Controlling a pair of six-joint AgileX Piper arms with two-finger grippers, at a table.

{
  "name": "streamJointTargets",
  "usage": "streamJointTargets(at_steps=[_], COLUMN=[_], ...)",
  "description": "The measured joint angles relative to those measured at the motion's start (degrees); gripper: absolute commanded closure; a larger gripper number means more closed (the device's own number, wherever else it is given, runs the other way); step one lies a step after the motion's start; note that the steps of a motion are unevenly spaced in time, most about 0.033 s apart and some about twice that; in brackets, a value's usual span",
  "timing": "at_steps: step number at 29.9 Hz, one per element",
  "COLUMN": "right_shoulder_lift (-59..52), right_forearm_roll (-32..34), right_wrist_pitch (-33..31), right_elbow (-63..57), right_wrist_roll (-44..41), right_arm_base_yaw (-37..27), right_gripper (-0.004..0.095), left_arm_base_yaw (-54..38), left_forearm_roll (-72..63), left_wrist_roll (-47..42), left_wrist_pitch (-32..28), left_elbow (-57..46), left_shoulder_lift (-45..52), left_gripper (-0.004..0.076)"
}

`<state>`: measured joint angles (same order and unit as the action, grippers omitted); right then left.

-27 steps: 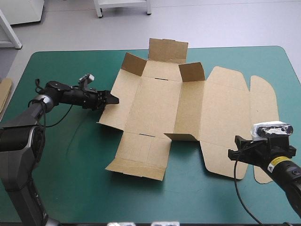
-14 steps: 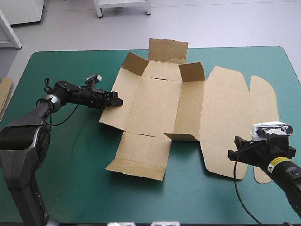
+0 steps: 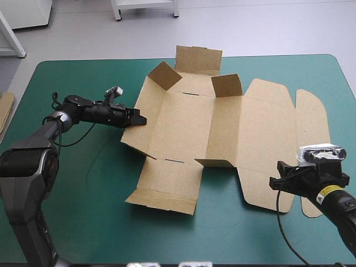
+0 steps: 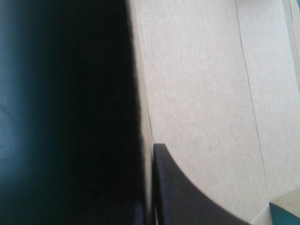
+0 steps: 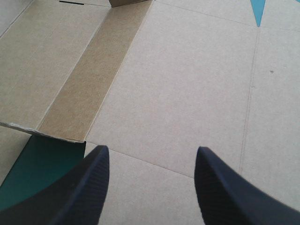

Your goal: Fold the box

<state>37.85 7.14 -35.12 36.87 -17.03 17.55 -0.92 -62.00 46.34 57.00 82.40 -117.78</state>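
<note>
The brown box lies open in the middle of the teal-green table, its two far corner flaps standing up and the lid panels flat to the right. My left gripper is shut on the box's left wall edge, which is raised a little off the cover. In the left wrist view the gripper pinches that board edge, one black finger lying on its inner face. My right gripper stands open well above the front of the lid panel, and its gripper holds nothing.
An edge of more brown board shows at the table's left edge. Bare teal-green cover lies in front of the box and to its left. The box's front flap stretches toward the near edge.
My left gripper has gone from open to shut on the box's left wall edge and moved slightly right. That wall has lifted and the far-left corner flap has tipped inward. The right arm is still.
</note>
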Motion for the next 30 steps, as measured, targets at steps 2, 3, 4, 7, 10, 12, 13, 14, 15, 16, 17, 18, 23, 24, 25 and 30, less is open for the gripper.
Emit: streamJointTargets(at_steps=[2, 3, 4, 7, 10, 12, 13, 14, 15, 16, 17, 18, 23, 24, 25, 30], right_shoulder_lift=[0.0, 0.0, 0.0, 0.0, 0.0, 0.0, 0.0, 0.0, 0.0, 0.0, 0.0, 0.0, 0.0, 0.0, 0.0, 0.0], right_forearm_roll=[0.0, 0.0, 0.0, 0.0, -0.2, -0.4, -0.4, -0.4, -0.4, -0.4, -0.5, -0.5, -0.5, -0.6, -0.7, -0.8], right_wrist_pitch=[0.0, 0.0, 0.0, -0.1, -0.2, -0.2, -0.2, -0.2, -0.2, -0.2, -0.2, -0.2, -0.2, -0.2, -0.2, -0.1], right_elbow=[0.0, 0.0, 0.0, 0.0, 0.0, 0.0, 0.0, 0.0, 0.0, 0.0, 0.0, 0.0, 0.0, 0.0, 0.0, 0.0], right_wrist_roll=[0.0, 0.0, 0.0, 0.0, 0.0, 0.0, 0.0, 0.0, 0.0, 0.0, 0.0, 0.0, 0.0, 0.0, 0.0, 0.0], right_arm_base_yaw=[0.0, 0.0, 0.0, 0.0, 0.0, 0.0, 0.0, 0.0, 0.0, 0.0, 0.0, 0.0, 0.1, 0.1, 0.1, 0.1], right_gripper=[0.0399, 0.0399, 0.0399, 0.0399, 0.0399, 0.0399, 0.0399, 0.0399, 0.0399, 0.0399, 0.0400, 0.0399, 0.0399, 0.0399, 0.0399, 0.0399], left_arm_base_yaw=[0.0, 0.0, 0.0, 0.0, 0.3, 0.9, 1.3, 1.6, 2.0, 2.3, 2.6, 3.0, 6.0, 6.8, 7.6, 12.0], left_forearm_roll=[0.3, 0.5, 0.6, 2.4, 7.2, 11.6, 14.2, 16.3, 18.9, 21.2, 23.0, 25.3, 38.0, 39.9, 41.2, 43.0], left_wrist_roll=[2.0, 3.2, 4.5, 7.3, 8.1, 8.3, 8.4, 8.4, 8.4, 8.5, 8.5, 8.7, 12.4, 13.6, 15.3, 26.4], left_wrist_pitch=[1.3, 2.0, 2.6, 5.0, 8.2, 10.1, 10.8, 11.1, 11.4, 11.7, 11.9, 12.2, 10.8, 10.2, 9.9, 8.7], left_elbow=[0.0, 0.0, 0.0, 0.7, 3.4, 6.4, 8.2, 9.6, 11.5, 13.4, 14.9, 16.9, 26.7, 28.8, 30.8, 37.4], left_shoulder_lift=[0.0, 0.0, 0.0, 0.0, -0.1, -0.2, -0.2, -0.2, -0.2, -0.2, -0.3, -0.4, -0.7, -0.8, -0.8, -0.8], left_gripper=[0.0732, 0.0732, 0.0732, 0.0732, 0.0732, 0.0732, 0.0732, 0.0732, 0.0732, 0.0732, 0.0732, 0.0732, 0.0732, 0.0732, 0.0732, 0.0732])
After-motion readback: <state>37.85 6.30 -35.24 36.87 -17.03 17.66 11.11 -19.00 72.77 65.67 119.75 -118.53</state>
